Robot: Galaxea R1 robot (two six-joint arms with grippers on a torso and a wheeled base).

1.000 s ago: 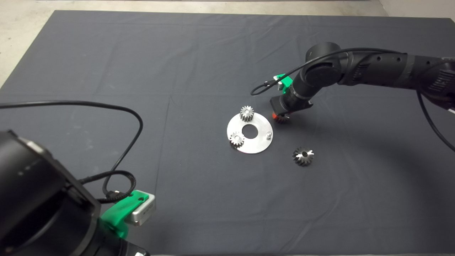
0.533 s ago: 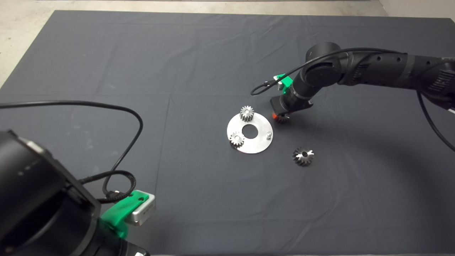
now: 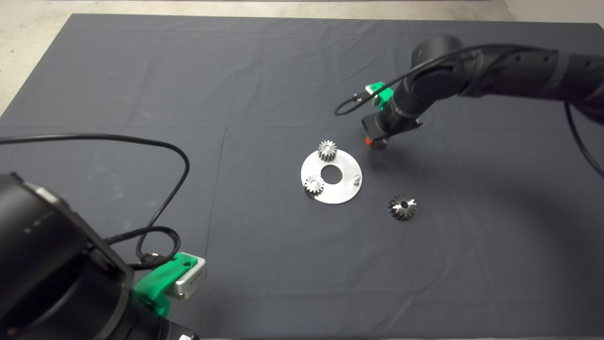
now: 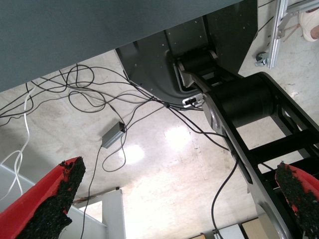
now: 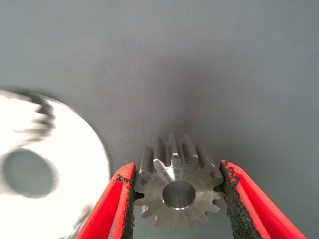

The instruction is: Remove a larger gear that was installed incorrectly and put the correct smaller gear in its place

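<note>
Dark mat covers the desk; from above, the larger gear lies just right of the round plate. Right gripper hovers beyond the plate's upper right. Left gripper shows jaws spread wide over floor cables. Right wrist: jaws clamp the smaller gear
</note>
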